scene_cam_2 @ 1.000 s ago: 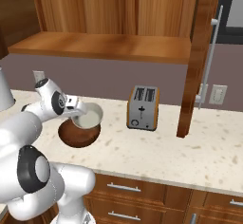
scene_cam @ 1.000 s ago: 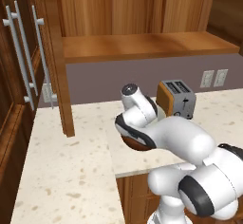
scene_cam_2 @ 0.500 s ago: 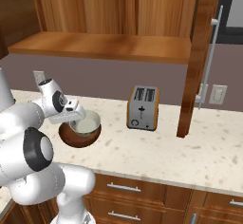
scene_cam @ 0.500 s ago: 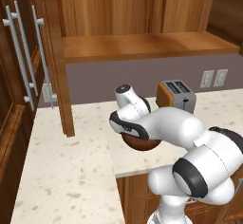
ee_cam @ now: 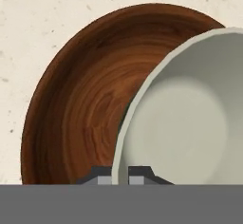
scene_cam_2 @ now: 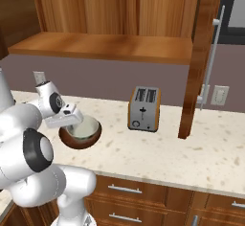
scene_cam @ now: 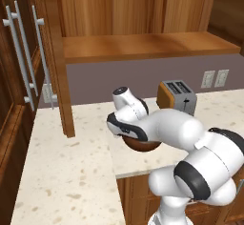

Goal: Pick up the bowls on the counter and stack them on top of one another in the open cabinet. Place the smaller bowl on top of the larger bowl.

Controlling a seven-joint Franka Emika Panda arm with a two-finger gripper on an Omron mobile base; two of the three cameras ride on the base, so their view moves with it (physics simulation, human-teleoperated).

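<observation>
As seen from the left base: the larger bowl sits on the bench close to its front edge, so a nudge could tip it off.
Right base view: the smaller bowl rests inside it; open cabinet is high above, with the toaster well apart.
Hand view: the end effector straddles the pale rim, fingers either side; a thin-edge grip could slip or drag the wooden bowl.

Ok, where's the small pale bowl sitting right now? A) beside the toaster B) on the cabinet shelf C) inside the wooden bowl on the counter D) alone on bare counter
C: the small pale bowl lies inside the wooden bowl on the counter, its rim between the gripper fingertips.
</observation>
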